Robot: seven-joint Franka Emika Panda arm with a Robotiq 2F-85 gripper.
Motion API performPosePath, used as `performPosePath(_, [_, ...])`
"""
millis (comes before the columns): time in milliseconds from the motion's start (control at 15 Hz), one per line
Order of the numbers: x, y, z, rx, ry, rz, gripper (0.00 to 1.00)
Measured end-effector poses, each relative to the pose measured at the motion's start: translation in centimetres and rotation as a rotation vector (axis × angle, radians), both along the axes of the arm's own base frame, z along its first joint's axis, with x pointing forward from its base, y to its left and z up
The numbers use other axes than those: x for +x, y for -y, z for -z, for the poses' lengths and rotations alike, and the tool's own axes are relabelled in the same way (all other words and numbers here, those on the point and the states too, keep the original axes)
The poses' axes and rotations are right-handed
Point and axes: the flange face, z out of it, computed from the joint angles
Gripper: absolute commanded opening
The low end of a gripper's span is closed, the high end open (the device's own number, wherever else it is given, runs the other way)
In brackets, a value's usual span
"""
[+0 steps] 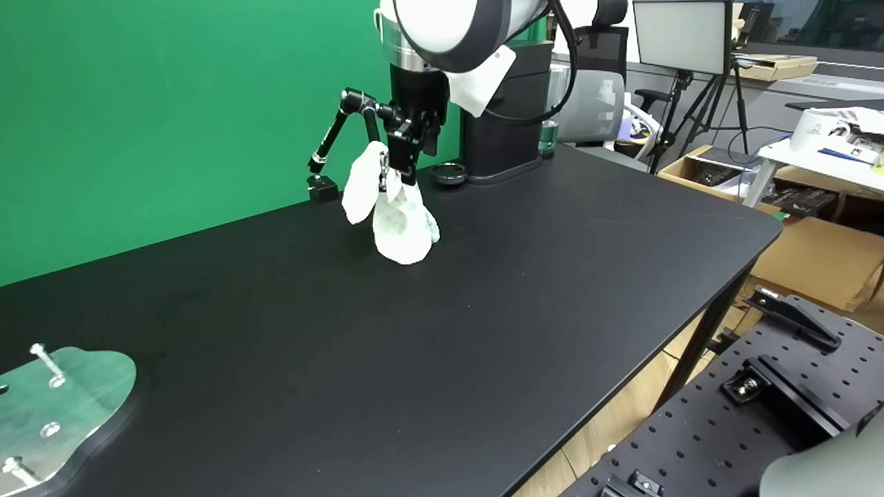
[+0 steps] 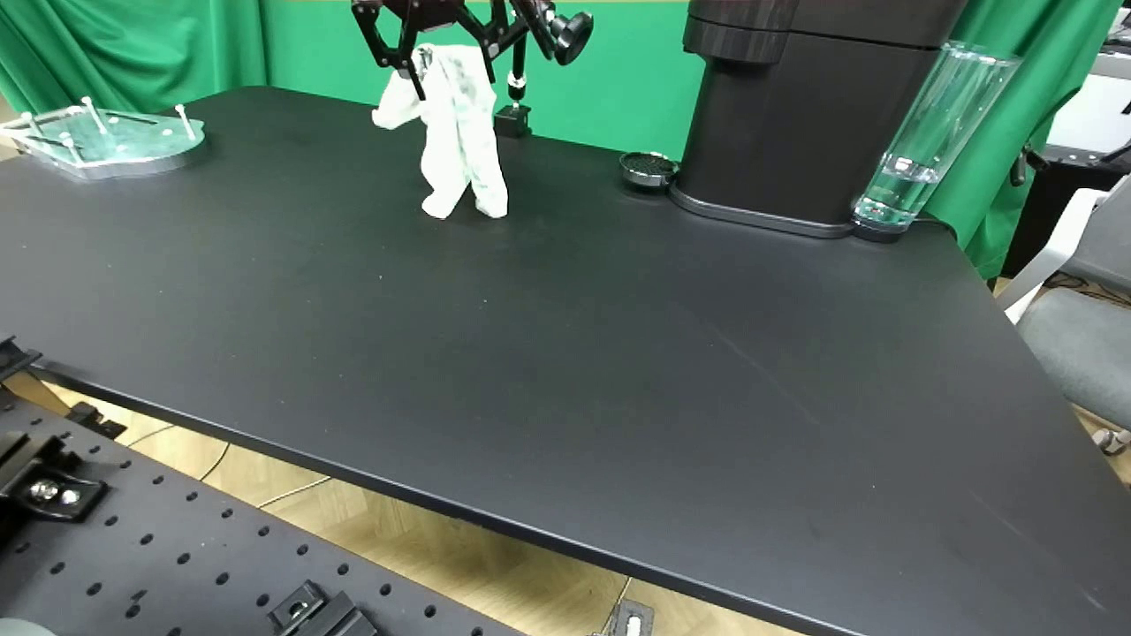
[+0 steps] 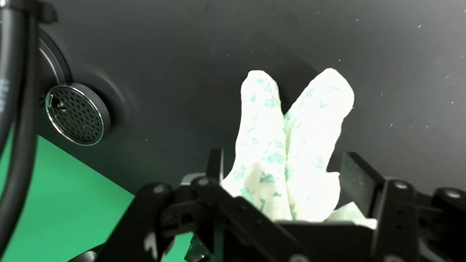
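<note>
The gripper [image 3: 284, 155] is above the bench [image 2: 574, 371] with its jaws well spread, its fingers [image 3: 356, 182] to either side of a garment [image 2: 455, 128], white with small green prints. The wrist view shows a dark gap beside one finger, while the other lies close to the edge of the cloth. No squeeze shows, so nothing looks gripped; whether either finger brushes the fabric cannot be told.

The two legs [image 3: 262, 109] drop below the gripper and part toward their ends; whether they meet the bench is unclear. In an exterior view a sleeve-like flap [image 1: 362, 185] sticks out just beside the gripper, next to a metal clip [image 1: 384, 170] at the top of the cloth. A jointed black stand [image 1: 332, 135] is close by; how it joins the clip is hidden.

The garment looks thin, light and soft: it should fold instead of resisting, with little risk of breaking, and sway if nudged. The likeliest good hold is the upper body just under the clip, where several layers bunch; a pinch at a leg end would probably leave the rest flopping.

Near the gripper, a round grated tray [image 3: 76, 114] sits by a black machine [image 2: 822, 132].
</note>
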Motion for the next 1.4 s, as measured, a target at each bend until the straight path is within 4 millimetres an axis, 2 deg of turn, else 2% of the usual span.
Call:
performPosePath(333, [0.9,-0.1,1.0,0.014,0.021,0.019,0.17])
performPosePath(533, [1.4,-0.2,1.5,0.026,0.022,0.047,0.01])
performPosePath(800, [1.7,-0.6,2.0,0.045,0.008,0.104,0.01])
performPosePath(1000, [1.6,-0.9,1.4,0.056,-0.008,0.161,0.01])
performPosePath(1200, [1.0,-1.8,-1.3,0.054,-0.004,0.214,0.01])
performPosePath(1400, [-0.7,-2.5,-4.6,0.032,-0.017,0.269,0.01])
